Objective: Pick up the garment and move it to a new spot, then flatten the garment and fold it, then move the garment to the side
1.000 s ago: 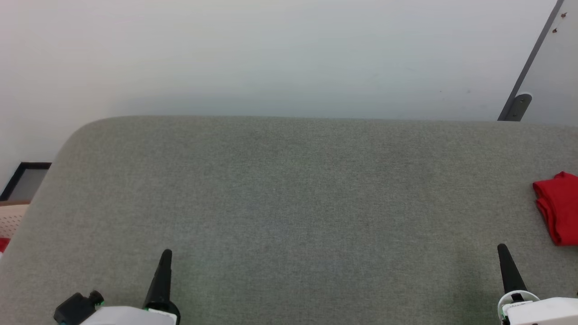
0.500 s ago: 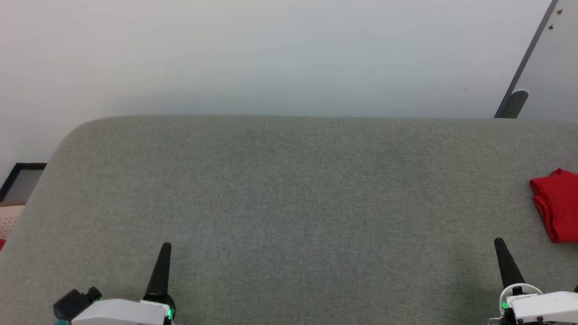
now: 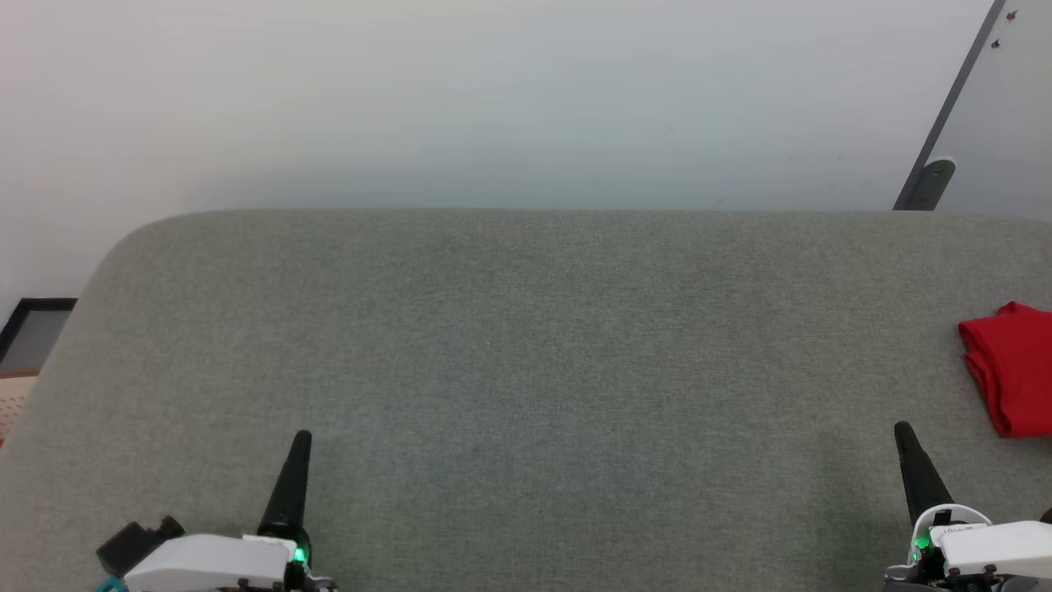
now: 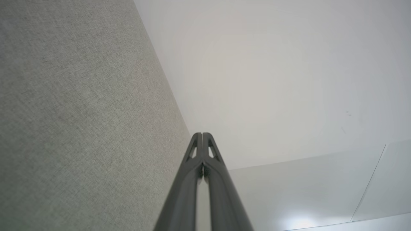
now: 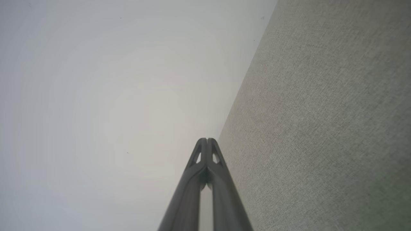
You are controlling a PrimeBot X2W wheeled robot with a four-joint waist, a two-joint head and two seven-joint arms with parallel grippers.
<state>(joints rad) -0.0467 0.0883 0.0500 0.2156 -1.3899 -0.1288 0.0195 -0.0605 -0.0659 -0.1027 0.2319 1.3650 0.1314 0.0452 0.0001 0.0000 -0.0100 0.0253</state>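
The garment (image 3: 1012, 376), bright red and folded into a small bundle, lies at the right edge of the grey fabric surface (image 3: 526, 345), cut off by the head view's border. My left gripper (image 3: 301, 438) stands shut at the lower left, far from the garment, holding nothing. My right gripper (image 3: 902, 430) is shut at the lower right, a short way below and left of the garment, not touching it. In the left wrist view the left gripper (image 4: 202, 134) has its tips pressed together. The right gripper (image 5: 207, 140) in its own view looks the same, empty.
A pale wall (image 3: 493, 99) rises behind the grey surface. A dark slanted bar with a bracket (image 3: 933, 185) stands at the back right. A dark-framed panel (image 3: 33, 329) sits beyond the rounded left corner.
The head view has drifted, so the whole picture has shifted a little up and left. Both grippers stay shut and the garment lies where it was.
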